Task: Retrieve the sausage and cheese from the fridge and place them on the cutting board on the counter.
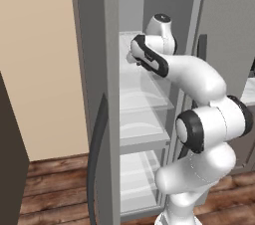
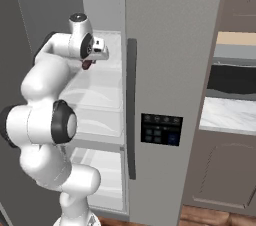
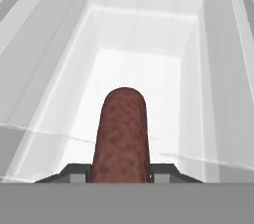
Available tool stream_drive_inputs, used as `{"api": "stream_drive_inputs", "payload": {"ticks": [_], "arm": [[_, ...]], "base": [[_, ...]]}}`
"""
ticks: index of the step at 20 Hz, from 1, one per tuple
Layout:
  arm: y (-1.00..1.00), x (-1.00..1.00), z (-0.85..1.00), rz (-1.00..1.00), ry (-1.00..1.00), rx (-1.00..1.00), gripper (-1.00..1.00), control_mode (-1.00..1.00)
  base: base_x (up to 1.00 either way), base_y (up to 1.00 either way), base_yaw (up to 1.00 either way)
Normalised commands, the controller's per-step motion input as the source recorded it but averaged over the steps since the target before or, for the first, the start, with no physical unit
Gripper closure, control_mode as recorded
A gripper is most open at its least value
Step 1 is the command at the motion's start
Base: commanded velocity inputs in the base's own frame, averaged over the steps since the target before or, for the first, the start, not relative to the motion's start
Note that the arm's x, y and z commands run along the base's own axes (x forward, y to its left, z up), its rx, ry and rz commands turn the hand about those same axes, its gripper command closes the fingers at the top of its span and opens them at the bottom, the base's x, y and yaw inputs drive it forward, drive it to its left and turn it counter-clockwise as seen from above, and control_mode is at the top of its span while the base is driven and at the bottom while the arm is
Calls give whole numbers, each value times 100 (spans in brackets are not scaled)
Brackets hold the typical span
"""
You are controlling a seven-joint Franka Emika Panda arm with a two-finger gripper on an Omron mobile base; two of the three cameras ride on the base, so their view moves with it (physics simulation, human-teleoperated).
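Jaws gripping sausage (image 3: 121, 136) at frame bottom centre, inside fridge (image 2: 165, 70); loose pinch risking slip during pullout.

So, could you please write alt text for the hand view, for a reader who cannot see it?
A dark reddish-brown sausage stands up between the gripper's two dark fingertips, which press against its sides. Behind it lies a white fridge shelf with pale walls rising on both sides and at the back.

Glossy white, rounded arm (image 1: 199, 77) segments joined by dark ring joints, with a grey-capped wrist joint.
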Motion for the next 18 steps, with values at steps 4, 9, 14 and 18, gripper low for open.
{"api": "stream_drive_inputs", "payload": {"ticks": [4,9,14,18], "arm": [[-9,-100,0,-11,-7,10,100,-100],[-14,-100,4,-11,-8,11,100,-100],[-18,-100,2,-7,0,13,100,-100],[-14,-100,0,-3,0,7,100,-100]], "base": [[0,0,0],[0,0,0],[0,0,0],[0,0,0]]}}
